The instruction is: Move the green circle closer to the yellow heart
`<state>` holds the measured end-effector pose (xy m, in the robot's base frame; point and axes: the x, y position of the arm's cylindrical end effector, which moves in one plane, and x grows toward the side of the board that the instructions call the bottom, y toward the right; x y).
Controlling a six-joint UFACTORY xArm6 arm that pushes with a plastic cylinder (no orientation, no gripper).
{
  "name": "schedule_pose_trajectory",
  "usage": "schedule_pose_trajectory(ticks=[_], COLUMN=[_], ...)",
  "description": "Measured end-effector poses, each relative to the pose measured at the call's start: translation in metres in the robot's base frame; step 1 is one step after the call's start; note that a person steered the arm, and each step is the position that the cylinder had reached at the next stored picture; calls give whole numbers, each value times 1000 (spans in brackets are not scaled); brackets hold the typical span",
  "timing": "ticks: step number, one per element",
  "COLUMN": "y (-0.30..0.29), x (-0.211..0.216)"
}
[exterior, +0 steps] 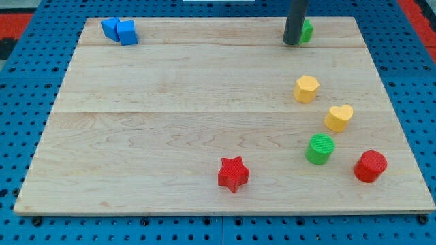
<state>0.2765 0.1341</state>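
Note:
The green circle (319,149) lies at the view's lower right on the wooden board. The yellow heart (338,118) is just above and right of it, a small gap apart. My tip (291,42) is the lower end of the dark rod near the view's top edge, far above both blocks. It stands right next to another green block (307,30), which the rod partly hides; its shape cannot be made out.
A yellow block (306,88) lies above the heart. A red circle (370,166) lies right of the green circle. A red star (233,173) sits at bottom centre. Two blue blocks (120,30) sit together at the top left. The board's right edge (402,116) is close.

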Motion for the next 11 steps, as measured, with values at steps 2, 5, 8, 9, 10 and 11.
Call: schedule_pose_trajectory(ticks=[2, 5, 8, 9, 10, 11], y=[-112, -40, 10, 29, 21, 17], x=[103, 236, 326, 316, 279, 237])
